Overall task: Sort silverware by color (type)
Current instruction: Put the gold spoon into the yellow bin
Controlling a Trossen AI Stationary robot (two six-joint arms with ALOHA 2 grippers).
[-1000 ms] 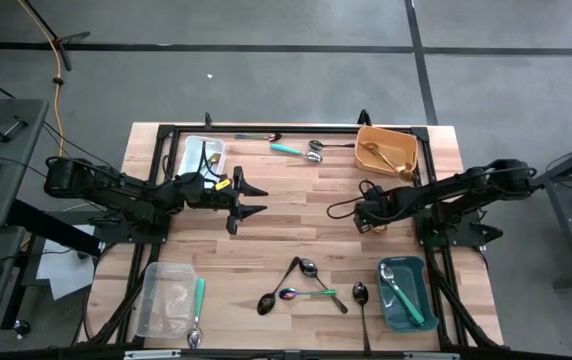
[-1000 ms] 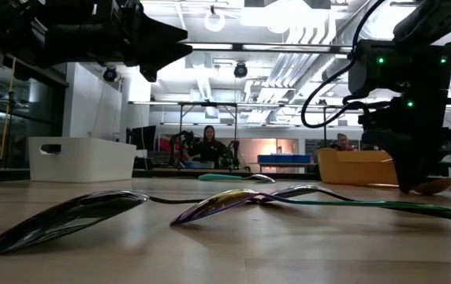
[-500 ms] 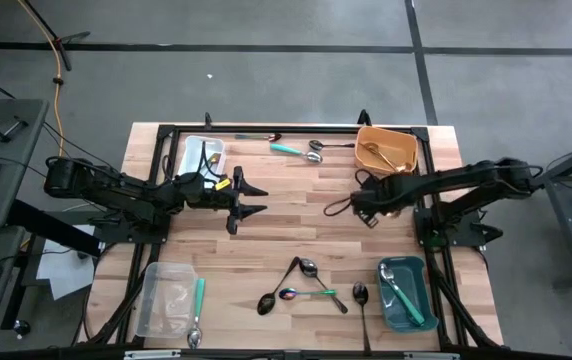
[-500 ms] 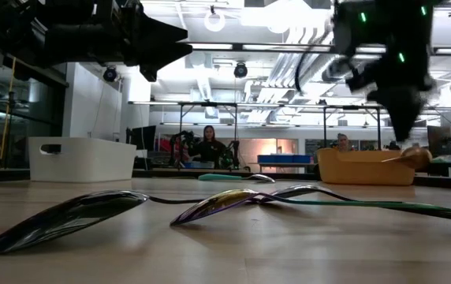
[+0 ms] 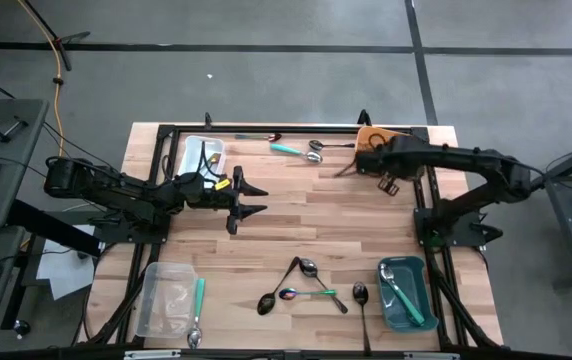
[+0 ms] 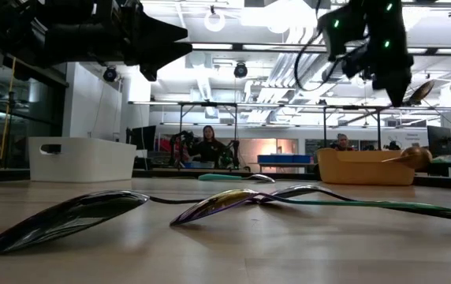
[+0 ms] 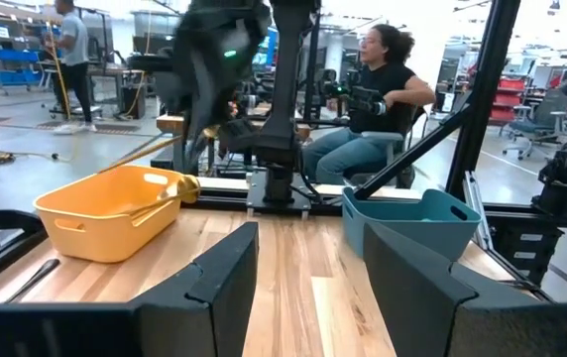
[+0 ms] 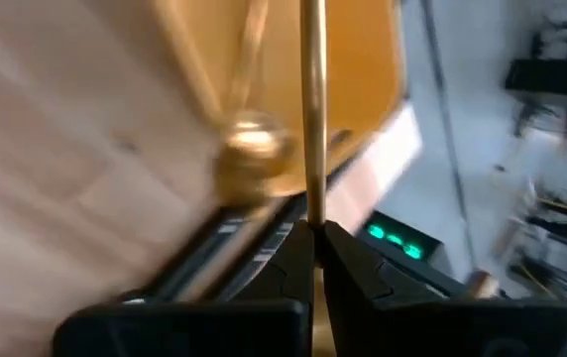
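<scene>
My right gripper (image 5: 364, 160) is shut on a gold utensil (image 8: 311, 109) above the yellow bin (image 5: 371, 133) at the table's far right. It shows high up in the low view (image 6: 395, 83), over the bin (image 6: 365, 167). Another gold spoon (image 8: 249, 149) lies in that bin. My left gripper (image 5: 253, 197) hangs open and empty over the table's left middle. Black, rainbow and teal-handled spoons (image 5: 306, 285) lie in a cluster on the table near its front edge. A teal-handled spoon lies near the far edge. My right gripper pinches the gold utensil's slim handle (image 8: 311, 203) between its two fingertips. The handle runs on past the fingertips crosswise to the fingers. The utensil is lifted clear, above the yellow bin, and its free end (image 6: 423, 91) stands out beside the gripper.
A white bin (image 5: 201, 155) stands far left, and a clear bin (image 5: 166, 298) with a teal-handled spoon beside it stands near left. A teal bin (image 5: 404, 290) with a teal-handled spoon stands near right. People sit in the room beyond the table (image 7: 378, 89).
My right gripper has risen from the table's right middle and gone toward the far edge, turning as it went. It carries the gold utensil, lifted off the table and now above the yellow bin.
</scene>
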